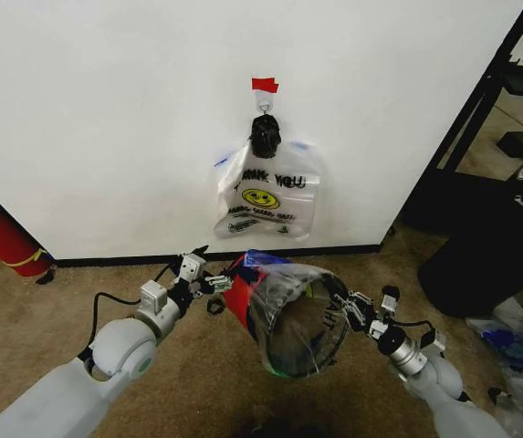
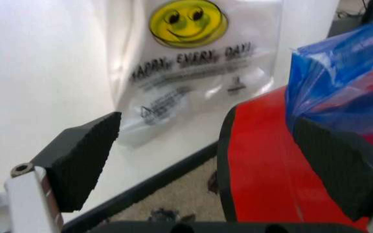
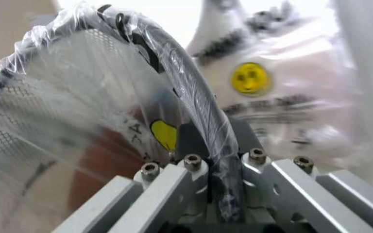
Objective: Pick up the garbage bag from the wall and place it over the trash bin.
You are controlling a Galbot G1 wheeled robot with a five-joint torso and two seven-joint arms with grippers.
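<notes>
While lifted and tipped toward robot:
Trash bin [image 1: 299, 321]: lined already with garbage bag [image 1: 284, 290].
Right end effector [image 1: 350, 308]: clamped on bin rim, steadying.
Left end effector [image 1: 208, 271]: apart, beside bin's red base.

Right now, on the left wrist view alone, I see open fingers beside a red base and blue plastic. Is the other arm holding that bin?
Observer: Yes. The right gripper is shut on the rim of the bin, with plastic pinched in too.
Operator: Is it upright?
Observer: No. It is tipped, with its mouth toward the robot and its red base toward the wall.
Operator: Is a bag on it?
Observer: A clear bag lines the mouth and wraps over the rim.
Operator: And the smiley one behind?
Observer: That other bag hangs from a hook under red tape.
</notes>
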